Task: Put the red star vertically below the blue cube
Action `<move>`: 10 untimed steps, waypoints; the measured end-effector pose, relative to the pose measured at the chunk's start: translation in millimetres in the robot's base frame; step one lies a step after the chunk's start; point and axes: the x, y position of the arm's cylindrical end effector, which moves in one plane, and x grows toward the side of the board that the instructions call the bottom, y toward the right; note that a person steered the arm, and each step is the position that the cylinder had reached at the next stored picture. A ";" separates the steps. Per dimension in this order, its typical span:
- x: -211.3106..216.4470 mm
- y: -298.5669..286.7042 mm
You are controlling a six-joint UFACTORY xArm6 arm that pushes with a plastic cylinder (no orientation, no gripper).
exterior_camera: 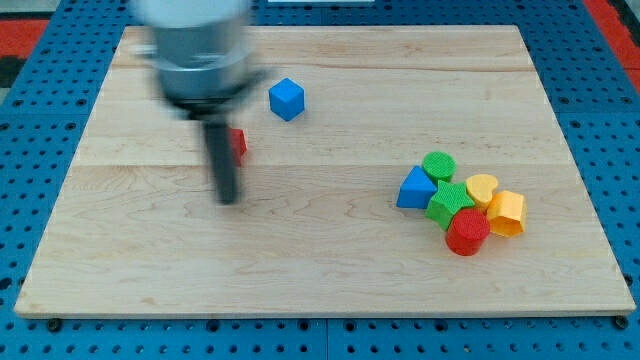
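The blue cube [286,98] sits on the wooden board near the view's top, left of centre. The red star [238,144] lies below and to the left of it, mostly hidden behind my rod; only its right edge shows. My tip [229,198] is blurred and moves low over the board just below the red star, slightly to its left.
A cluster of blocks lies at the view's right: a blue triangle [415,189], a green cylinder [438,166], a green star [451,201], a red cylinder [466,232], a yellow block [482,188] and an orange-yellow block [507,212]. The board's edge [320,316] runs along the bottom.
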 end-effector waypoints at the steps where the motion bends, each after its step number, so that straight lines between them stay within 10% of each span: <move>1: -25.3 -83.3; 2: -76.4 -41.9; 10: -91.4 103.5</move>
